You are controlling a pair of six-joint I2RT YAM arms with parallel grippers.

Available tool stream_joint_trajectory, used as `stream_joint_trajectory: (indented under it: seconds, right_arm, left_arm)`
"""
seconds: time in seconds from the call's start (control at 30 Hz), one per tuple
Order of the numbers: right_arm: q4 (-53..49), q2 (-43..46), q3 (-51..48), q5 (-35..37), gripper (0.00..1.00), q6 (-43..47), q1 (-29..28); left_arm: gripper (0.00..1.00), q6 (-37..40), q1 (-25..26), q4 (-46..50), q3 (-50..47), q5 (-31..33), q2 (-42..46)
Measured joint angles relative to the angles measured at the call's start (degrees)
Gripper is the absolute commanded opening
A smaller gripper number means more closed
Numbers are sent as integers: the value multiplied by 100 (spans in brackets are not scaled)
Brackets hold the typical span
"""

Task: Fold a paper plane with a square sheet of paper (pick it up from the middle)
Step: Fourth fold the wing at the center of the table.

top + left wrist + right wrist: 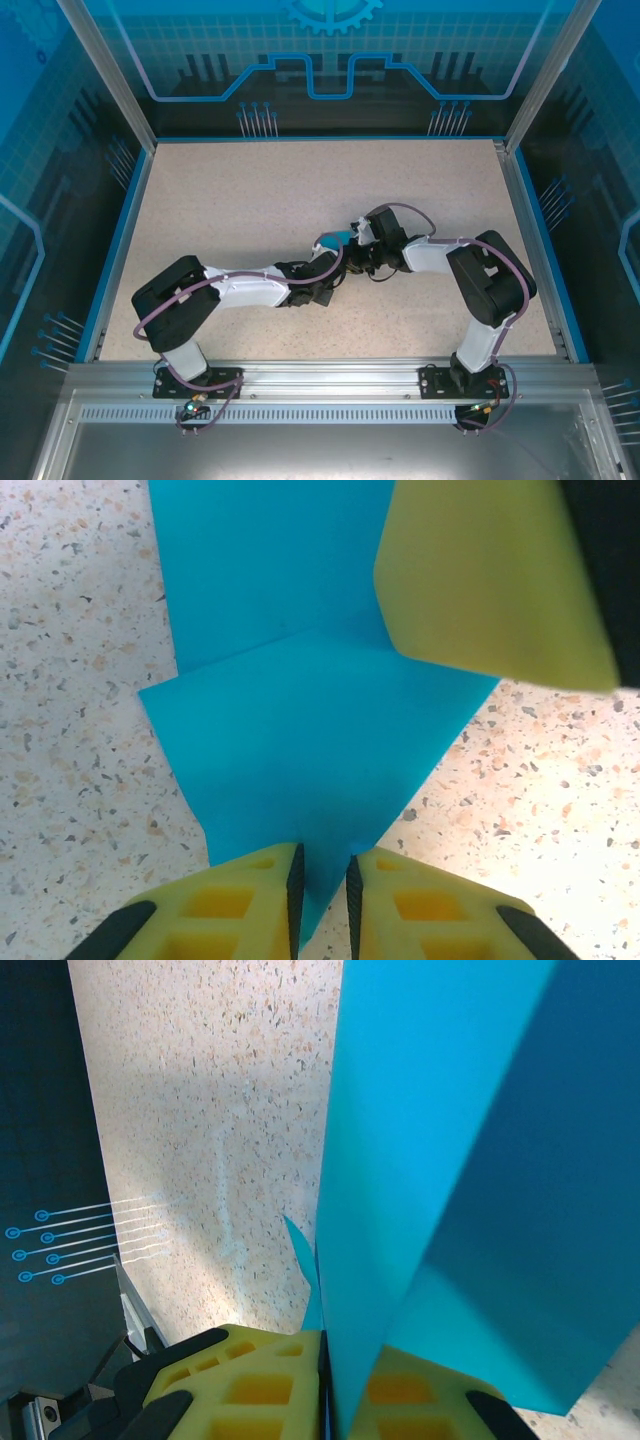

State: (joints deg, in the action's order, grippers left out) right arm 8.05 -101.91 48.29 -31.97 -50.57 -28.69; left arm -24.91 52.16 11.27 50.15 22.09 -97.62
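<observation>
My left gripper (323, 885) is partly open over a corner of the thin teal-blue square sheet of paper (300, 750), which fans out toward 12 o'clock. My right gripper (325, 1385) is clamped on another edge. The sheet's around the middle of the speckled table (250, 200) with a couple of layers overlapping. I'd say it's not a dart yet, plenty of creasing left.

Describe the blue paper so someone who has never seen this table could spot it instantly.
Start at the speckled beige table, then go to its middle, where the left arm and right arm meet. Pinched in the right arm's jaws is the teal-blue paper, partly folded, the only bright flat sheet among black and white robot parts.
</observation>
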Motion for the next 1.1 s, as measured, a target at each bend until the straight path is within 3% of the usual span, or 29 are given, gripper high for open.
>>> stream_joint_trajectory:
  seconds: [0.27, 0.4, 0.53, 0.63, 1.1]
  right_arm:
    - [-37, 0, 0, 0, 9, 2, 2]
    - [-39, 0, 0, -2, 7, 0, 20]
    - [-37, 0, 9, -4, 7, -39, 24]
    - [-37, 4, 11, -4, 7, -66, 24]
    - [-33, 11, 15, -24, 7, -190, 24]
  left_arm:
    - [17, 2, -2, -37, -81, 111, 2]
    - [27, 57, -2, -81, -153, 131, 57]
    - [44, 146, -2, -125, -328, 177, 267]
    - [47, 267, -2, -162, -452, 214, 431]
    - [46, 922, -17, -527, -544, 214, 516]
